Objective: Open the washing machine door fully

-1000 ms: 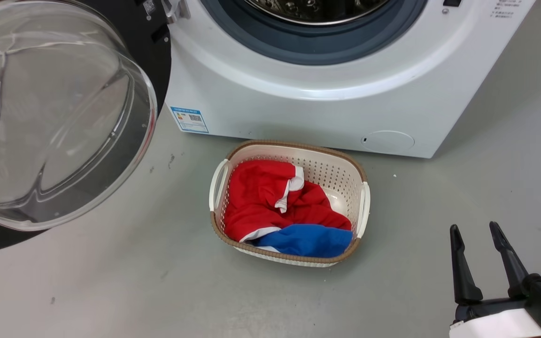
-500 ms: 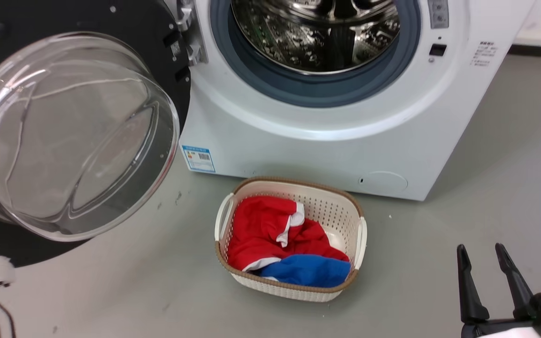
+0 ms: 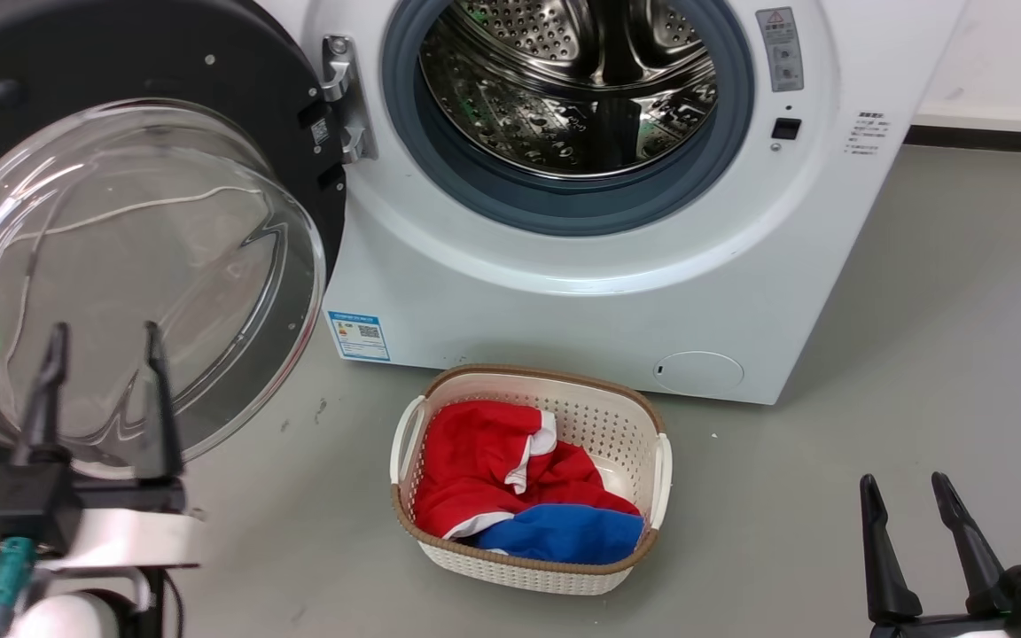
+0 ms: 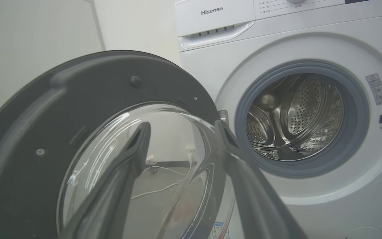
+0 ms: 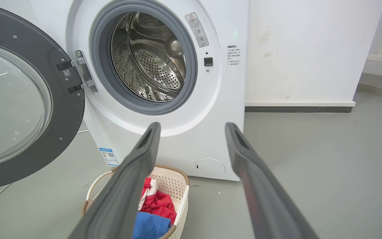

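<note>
The washing machine door (image 3: 236, 80), a big round glossy black disc with a bulging clear glass bowl (image 3: 120, 266) in the middle, hangs swung out at the left of the white front-loading washing machine (image 3: 564, 301). The left gripper (image 3: 105, 335) sits in front of that bowl, dark fingers (image 3: 160, 390) spread with nothing between them, and the right gripper (image 3: 905, 483), off to the machine's lower right, is spread and empty too. A cream perforated plastic basket (image 3: 663, 470) of red and blue clothes (image 3: 493, 461) sits just in front of the machine.
</note>
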`<state>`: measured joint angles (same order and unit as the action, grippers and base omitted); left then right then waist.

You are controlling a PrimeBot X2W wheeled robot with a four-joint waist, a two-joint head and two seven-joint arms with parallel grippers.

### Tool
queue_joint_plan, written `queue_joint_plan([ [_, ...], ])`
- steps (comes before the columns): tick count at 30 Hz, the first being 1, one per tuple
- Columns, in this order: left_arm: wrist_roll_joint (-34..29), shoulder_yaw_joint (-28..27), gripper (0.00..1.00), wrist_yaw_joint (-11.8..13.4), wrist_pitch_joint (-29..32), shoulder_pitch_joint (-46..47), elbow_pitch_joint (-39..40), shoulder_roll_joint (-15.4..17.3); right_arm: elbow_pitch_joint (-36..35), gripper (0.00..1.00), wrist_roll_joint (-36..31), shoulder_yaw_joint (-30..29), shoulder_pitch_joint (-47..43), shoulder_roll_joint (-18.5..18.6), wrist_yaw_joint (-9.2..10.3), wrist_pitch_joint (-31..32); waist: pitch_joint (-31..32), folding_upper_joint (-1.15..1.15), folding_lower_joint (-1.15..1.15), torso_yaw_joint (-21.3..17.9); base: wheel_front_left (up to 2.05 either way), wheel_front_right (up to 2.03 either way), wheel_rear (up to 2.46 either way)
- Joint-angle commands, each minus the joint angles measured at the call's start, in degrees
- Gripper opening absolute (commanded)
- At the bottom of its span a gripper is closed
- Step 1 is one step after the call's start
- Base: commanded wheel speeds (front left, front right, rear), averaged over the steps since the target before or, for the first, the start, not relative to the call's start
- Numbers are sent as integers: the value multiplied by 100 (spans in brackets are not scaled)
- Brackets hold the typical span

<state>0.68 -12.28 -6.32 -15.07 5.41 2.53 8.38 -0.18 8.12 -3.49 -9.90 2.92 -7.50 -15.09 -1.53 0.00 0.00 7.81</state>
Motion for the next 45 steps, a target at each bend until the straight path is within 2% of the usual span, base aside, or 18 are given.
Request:
queue_joint_plan([
  [1, -26, 75, 100, -6, -15, -85, 7, -46, -37, 100, 11, -12, -41, -9, 1, -10, 11, 0, 0, -50, 0, 0, 0],
  [8, -17, 554, 100, 16, -15, -349, -96, -297, -253, 100, -63, -21, -37, -9, 1, -10, 38, 0, 0, -298, 0, 0, 0],
  [13, -59, 770, 100, 133, -15, -536, -158, -387, -390, 100, -74, -53, -90, -8, 1, -10, 85, 0, 0, -436, 0, 0, 0],
  [20, 21, 971, 100, 173, -15, -788, -398, -446, -527, 100, -99, -125, -165, -8, 1, -10, 129, 0, 0, -528, 0, 0, 0],
  [34, 186, 1056, 100, 358, -15, -1108, -720, -505, -451, 100, 18, -77, -344, -9, 1, -10, 202, 0, 0, -533, 0, 0, 0],
  [45, 211, 992, 100, 392, -15, -1161, -765, -518, -429, 100, 33, -89, -311, -8, 1, -10, 220, 0, 0, -535, 0, 0, 0],
])
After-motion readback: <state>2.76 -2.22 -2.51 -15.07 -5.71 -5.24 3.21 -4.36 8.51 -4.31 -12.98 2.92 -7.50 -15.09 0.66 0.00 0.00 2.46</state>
